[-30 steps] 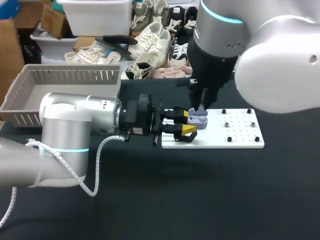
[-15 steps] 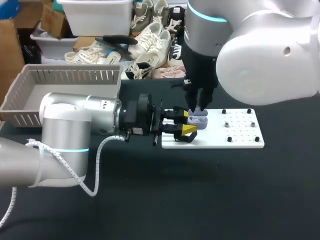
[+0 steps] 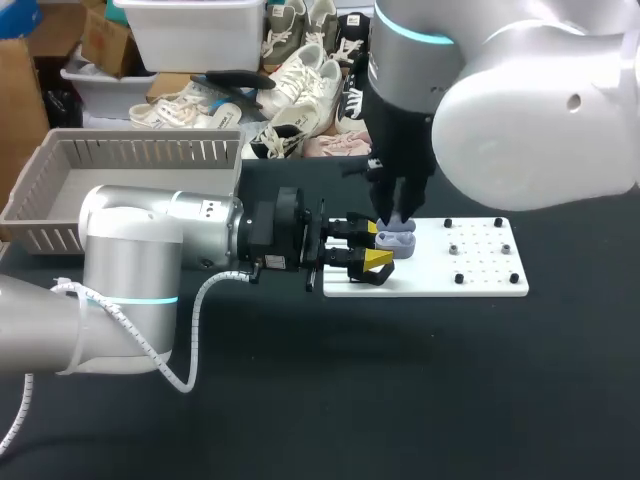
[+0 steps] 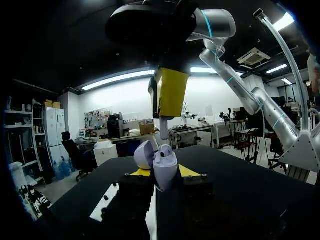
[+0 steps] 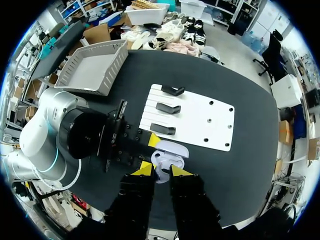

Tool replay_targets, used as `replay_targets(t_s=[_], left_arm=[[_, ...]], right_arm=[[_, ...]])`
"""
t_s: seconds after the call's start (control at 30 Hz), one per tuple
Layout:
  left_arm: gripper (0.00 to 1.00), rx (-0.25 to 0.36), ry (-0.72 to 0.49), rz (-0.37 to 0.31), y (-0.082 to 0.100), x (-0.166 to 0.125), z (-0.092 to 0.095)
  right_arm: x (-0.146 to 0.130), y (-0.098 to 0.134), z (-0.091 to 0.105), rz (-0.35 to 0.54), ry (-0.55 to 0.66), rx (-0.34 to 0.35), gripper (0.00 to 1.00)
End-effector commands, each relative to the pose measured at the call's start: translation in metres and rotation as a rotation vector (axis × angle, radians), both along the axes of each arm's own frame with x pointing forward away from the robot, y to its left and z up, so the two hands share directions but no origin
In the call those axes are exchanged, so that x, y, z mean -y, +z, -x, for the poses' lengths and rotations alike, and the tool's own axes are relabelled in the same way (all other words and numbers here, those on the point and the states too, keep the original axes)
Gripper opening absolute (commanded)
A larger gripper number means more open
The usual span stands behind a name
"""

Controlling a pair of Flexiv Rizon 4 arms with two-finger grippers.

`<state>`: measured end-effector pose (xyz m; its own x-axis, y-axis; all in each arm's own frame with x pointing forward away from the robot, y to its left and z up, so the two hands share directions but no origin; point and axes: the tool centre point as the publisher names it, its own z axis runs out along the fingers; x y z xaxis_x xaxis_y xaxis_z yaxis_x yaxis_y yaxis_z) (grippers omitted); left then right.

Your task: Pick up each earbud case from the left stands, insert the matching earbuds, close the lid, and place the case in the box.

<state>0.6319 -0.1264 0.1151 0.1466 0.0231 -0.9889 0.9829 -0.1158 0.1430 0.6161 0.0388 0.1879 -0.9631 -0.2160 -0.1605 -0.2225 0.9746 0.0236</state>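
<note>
A lavender earbud case point(image 3: 398, 241) with its lid flipped open sits between the yellow tips of my left gripper point(image 3: 376, 244), which is shut on it just above the left end of the white board point(image 3: 480, 270). In the left wrist view the case point(image 4: 164, 167) stands upright between the fingers. My right gripper point(image 3: 400, 214) hangs straight down over the case, shut on a white earbud point(image 4: 164, 131) whose stem points into the open case. From the right wrist view the case point(image 5: 172, 149) lies directly beneath the right gripper point(image 5: 161, 170).
The grey slatted box point(image 3: 120, 180) stands at the back left of the black table. Three black stands point(image 5: 167, 107) line the board's left side, and small black pegs point(image 3: 480, 247) dot its right half. The left arm's body lies low across the table's left.
The right arm's upper links swung to the left, while its gripper stayed over the case. The left arm and the case have not moved.
</note>
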Motion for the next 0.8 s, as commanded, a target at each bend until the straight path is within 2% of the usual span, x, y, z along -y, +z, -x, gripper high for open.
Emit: replay_targets(t_s=[0.03, 0.33, 0.53, 0.8], left_arm=[[0.00, 0.001, -0.001, 0.002, -0.001, 0.000, -0.001], [0.00, 0.001, -0.001, 0.002, -0.001, 0.000, -0.001], [0.00, 0.001, -0.001, 0.002, -0.001, 0.000, -0.001], [0.00, 0.001, -0.001, 0.002, -0.001, 0.000, -0.001]], right_arm=[[-0.001, -0.002, 0.002, -0.012, 0.000, 0.017, 0.00], [-0.009, -0.005, 0.003, -0.018, 0.023, 0.036, 0.00], [-0.012, -0.009, 0.002, 0.015, 0.047, 0.065, 0.00], [-0.014, -0.011, 0.001, 0.025, 0.071, 0.048, 0.00]])
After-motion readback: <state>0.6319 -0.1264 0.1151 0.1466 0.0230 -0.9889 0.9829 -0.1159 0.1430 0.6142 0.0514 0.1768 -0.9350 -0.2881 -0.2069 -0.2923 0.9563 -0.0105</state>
